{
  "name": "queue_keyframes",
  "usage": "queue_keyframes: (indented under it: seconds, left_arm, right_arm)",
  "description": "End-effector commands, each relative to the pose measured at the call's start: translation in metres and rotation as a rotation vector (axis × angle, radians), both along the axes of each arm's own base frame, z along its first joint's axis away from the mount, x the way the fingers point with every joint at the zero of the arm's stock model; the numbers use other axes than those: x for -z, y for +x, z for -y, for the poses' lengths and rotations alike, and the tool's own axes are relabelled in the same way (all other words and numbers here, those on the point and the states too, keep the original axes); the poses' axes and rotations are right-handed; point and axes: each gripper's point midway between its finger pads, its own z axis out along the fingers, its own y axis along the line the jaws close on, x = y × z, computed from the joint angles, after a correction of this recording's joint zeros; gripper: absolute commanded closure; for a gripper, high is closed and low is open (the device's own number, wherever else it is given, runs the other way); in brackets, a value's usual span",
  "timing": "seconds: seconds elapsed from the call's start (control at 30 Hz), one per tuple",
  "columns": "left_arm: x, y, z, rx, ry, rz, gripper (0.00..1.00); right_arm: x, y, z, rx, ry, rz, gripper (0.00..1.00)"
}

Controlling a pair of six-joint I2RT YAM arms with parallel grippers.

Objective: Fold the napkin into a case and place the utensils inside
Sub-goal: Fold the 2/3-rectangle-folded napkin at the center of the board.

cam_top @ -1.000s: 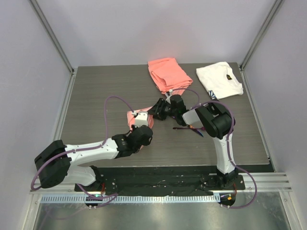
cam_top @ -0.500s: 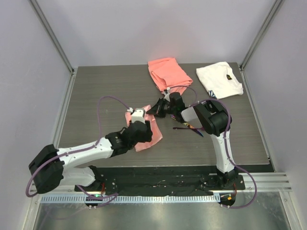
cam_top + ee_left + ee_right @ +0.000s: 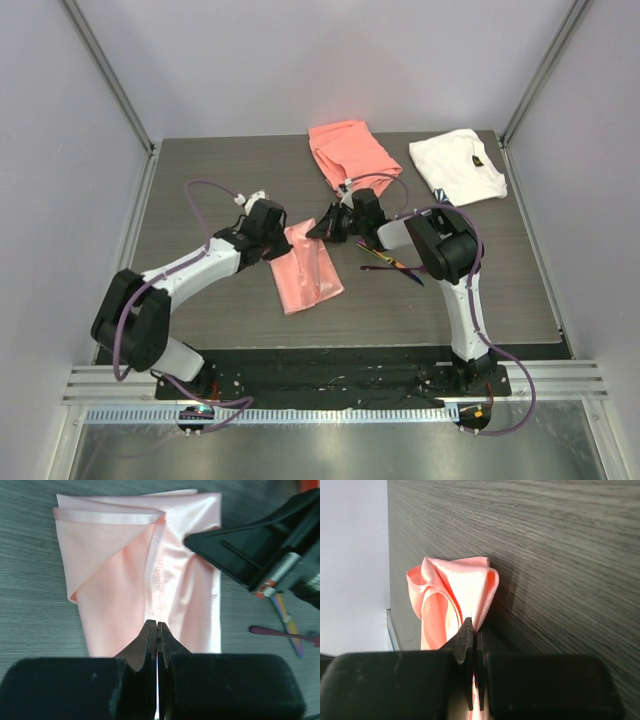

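The left tool (image 3: 278, 233) reaches in from the left to the far left corner of the napkin (image 3: 308, 272). In the left wrist view its jaws are pressed together, the tips (image 3: 157, 626) in the air above the cloth. They hold nothing.

There is one napkin, pale pink and glossy. It lies folded into a narrow oblong near the middle of the table (image 3: 200, 190). Its long axis runs from the far end, where the right tool meets it, toward the near edge of the table, and the near end leans a little to the right. A turned-over flap with a hemmed edge shows on its top layer.

The right tool (image 3: 322, 226) is at the far right corner of the napkin. Its jaws are closed tight on the cloth, and that end bunches up in rounded folds in front of the tips (image 3: 474, 622).

Just to the right, apart from the napkin, lie two utensils (image 3: 392, 263), slim, one dark purple and the other multicoloured, crossing each other. Which one is the fork is too small to tell.

Two other cloths lie at the far side of the table. One is a folded coral cloth (image 3: 348, 155), and to its right is a white cloth (image 3: 457, 166) with a small dark mark.
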Motion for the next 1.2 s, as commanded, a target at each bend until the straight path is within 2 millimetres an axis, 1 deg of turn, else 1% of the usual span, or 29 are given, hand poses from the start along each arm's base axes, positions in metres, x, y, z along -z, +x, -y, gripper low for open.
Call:
queue_keyframes:
  seconds: [0.0,0.03,0.1,0.13,0.23,0.3,0.33,0.37,0.43,0.5,0.57,0.67,0.73,0.77,0.8,0.87,0.9,0.93,0.97,1.03,1.07,1.1,1.17]
  left_arm:
    - [0.01,0.01,0.006,-0.006,-0.028,-0.03,0.98]
    - [0.016,0.013,0.006,-0.014,-0.008,-0.047,0.99]
    - [0.023,0.018,-0.003,-0.047,0.026,-0.06,1.0]
    - [0.026,0.02,-0.003,-0.05,0.03,-0.06,1.0]
    - [0.03,0.026,-0.009,-0.073,0.048,-0.036,1.0]
    - [0.042,0.03,-0.009,-0.074,0.049,-0.06,1.0]
    - [0.042,0.033,-0.008,-0.074,0.041,-0.063,1.0]
    - [0.048,0.036,-0.007,-0.074,0.045,-0.072,1.0]
    - [0.052,0.042,-0.006,-0.078,0.05,-0.061,1.0]
    - [0.064,0.047,-0.005,-0.077,0.051,-0.083,1.0]
    - [0.062,0.057,0.0,-0.082,0.034,-0.056,1.0]
    - [0.066,0.061,0.008,-0.077,-0.007,-0.059,1.0]
    - [0.07,0.062,0.01,-0.081,-0.009,-0.074,1.0]
    - [0.071,0.061,0.01,-0.083,-0.012,-0.078,1.0]
    - [0.075,0.059,0.01,-0.082,-0.013,-0.08,1.0]
    - [0.077,0.057,0.009,-0.084,-0.017,-0.082,1.0]
    - [0.077,0.057,0.009,-0.082,-0.022,-0.082,1.0]
    - [0.078,0.057,0.009,-0.08,-0.023,-0.084,1.0]
    - [0.078,0.057,0.01,-0.078,-0.025,-0.085,1.0]
    - [0.073,0.057,0.011,-0.071,-0.029,-0.078,1.0]
    - [0.072,0.057,0.011,-0.071,-0.03,-0.077,1.0]
    - [0.071,0.057,0.011,-0.068,-0.034,-0.077,1.0]
    - [0.072,0.056,0.012,-0.064,-0.036,-0.082,1.0]
  right_arm:
    - [-0.019,0.009,0.001,-0.009,-0.027,0.082,0.99]
    - [-0.02,0.01,0.001,-0.008,-0.028,0.084,0.99]
    - [-0.02,0.01,0.001,-0.009,-0.036,0.086,0.99]
    - [-0.021,0.011,0.001,-0.011,-0.041,0.091,0.99]
    - [-0.023,0.012,0.001,-0.007,-0.047,0.099,0.99]
    - [-0.025,0.011,-0.001,-0.013,-0.045,0.101,0.99]
    - [-0.026,0.012,-0.002,-0.013,-0.045,0.104,0.99]
    - [-0.025,0.011,-0.001,-0.015,-0.053,0.102,0.99]
    - [-0.026,0.011,-0.002,-0.016,-0.059,0.11,0.99]
    - [-0.031,0.01,-0.004,-0.022,-0.054,0.117,0.99]
    - [-0.036,0.011,-0.005,-0.022,-0.057,0.123,0.99]
    - [-0.044,0.009,-0.011,-0.039,-0.053,0.132,0.99]
    - [-0.053,0.007,-0.017,-0.054,-0.045,0.147,0.99]
    - [-0.055,0.004,-0.018,-0.056,-0.053,0.147,0.99]
    - [-0.063,0.003,-0.02,-0.058,-0.052,0.161,0.99]
    - [-0.066,-0.001,-0.025,-0.065,-0.061,0.162,0.99]
    - [-0.072,-0.002,-0.027,-0.07,-0.061,0.175,0.99]
    - [-0.074,-0.003,-0.028,-0.071,-0.073,0.184,0.99]
    - [-0.069,-0.007,-0.028,-0.074,-0.118,0.187,0.99]
    - [-0.073,-0.005,-0.027,-0.072,-0.156,0.218,0.99]
    - [-0.067,-0.008,-0.024,-0.086,-0.195,0.226,0.99]
    - [-0.07,-0.005,-0.024,-0.085,-0.205,0.241,0.99]
    - [-0.066,-0.01,-0.024,-0.113,-0.235,0.235,0.99]
